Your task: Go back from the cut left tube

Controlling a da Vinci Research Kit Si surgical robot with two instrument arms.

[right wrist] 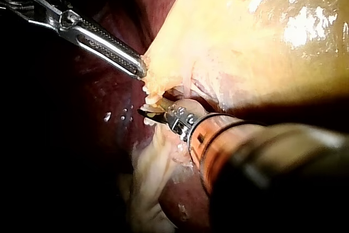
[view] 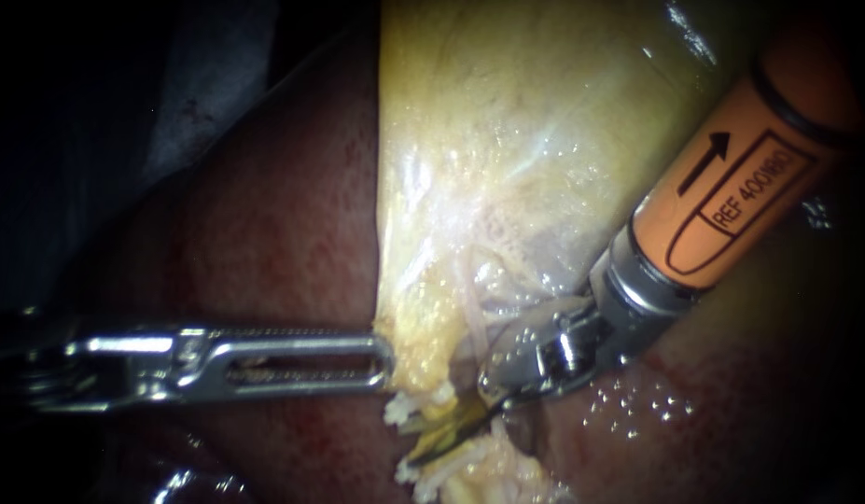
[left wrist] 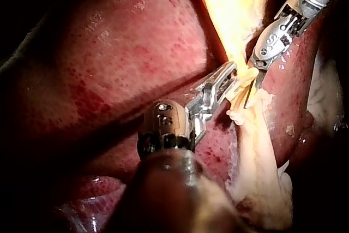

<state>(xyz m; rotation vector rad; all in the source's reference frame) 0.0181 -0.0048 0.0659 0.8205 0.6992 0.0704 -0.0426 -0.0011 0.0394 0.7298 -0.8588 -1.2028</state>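
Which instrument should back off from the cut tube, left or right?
Right. The right instrument has its tip at the cut tube; the left instrument lies aside, at the gallbladder edge.

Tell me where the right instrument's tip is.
Endoscope view, lower centre: the right instrument ends at the frayed tissue under the gallbladder, just right of the left instrument.

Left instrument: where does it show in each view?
Endoscope: left instrument, shaft from the left, tip at the gallbladder's lower corner.
Left wrist: left instrument, tip at that corner, right instrument just ahead.
Right wrist: left instrument ahead of the right instrument, tip at that corner.
Shared landmark: the gallbladder's frayed corner.
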